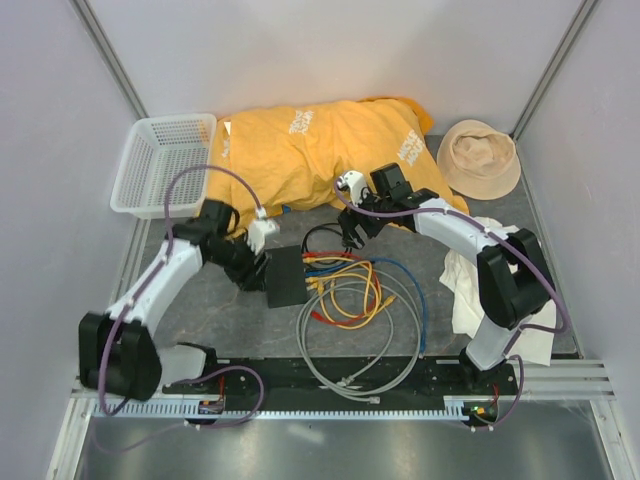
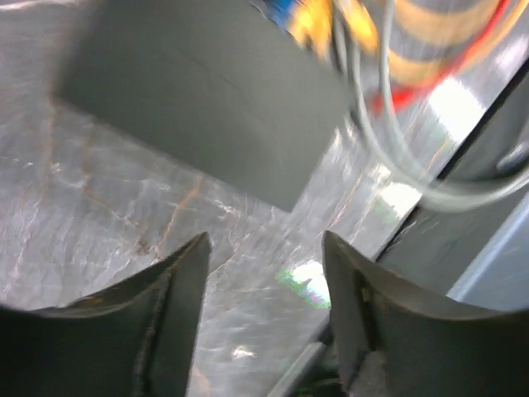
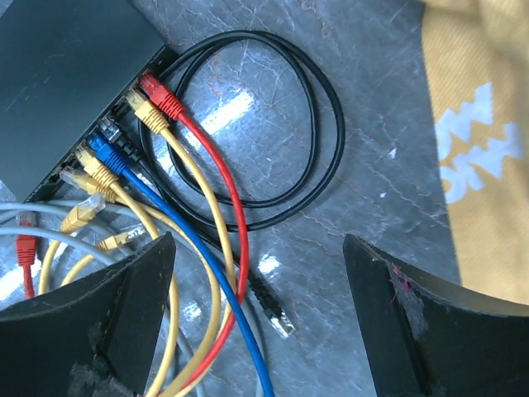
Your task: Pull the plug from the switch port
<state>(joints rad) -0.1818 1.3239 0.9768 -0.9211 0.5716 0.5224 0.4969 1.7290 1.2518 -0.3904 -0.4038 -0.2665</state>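
Observation:
The black network switch (image 1: 284, 276) lies mid-table, with red, yellow and blue plugs in its right-hand ports. In the right wrist view the switch (image 3: 66, 74) is at top left, holding a red plug (image 3: 159, 93), a yellow plug (image 3: 142, 109) and a blue plug (image 3: 103, 149). A loose black plug (image 3: 277, 310) lies free on the table between my right fingers. My right gripper (image 3: 258, 322) is open and empty, above the cables (image 1: 360, 290). My left gripper (image 2: 264, 310) is open and empty, beside the switch (image 2: 207, 91) at its left end.
A yellow shirt (image 1: 320, 150) lies at the back, a white basket (image 1: 163, 165) back left, a beige hat (image 1: 480, 158) back right, a white cloth (image 1: 470, 280) at right. Grey, yellow, red and black cables coil right of the switch. A black rail (image 1: 330, 375) runs along the near edge.

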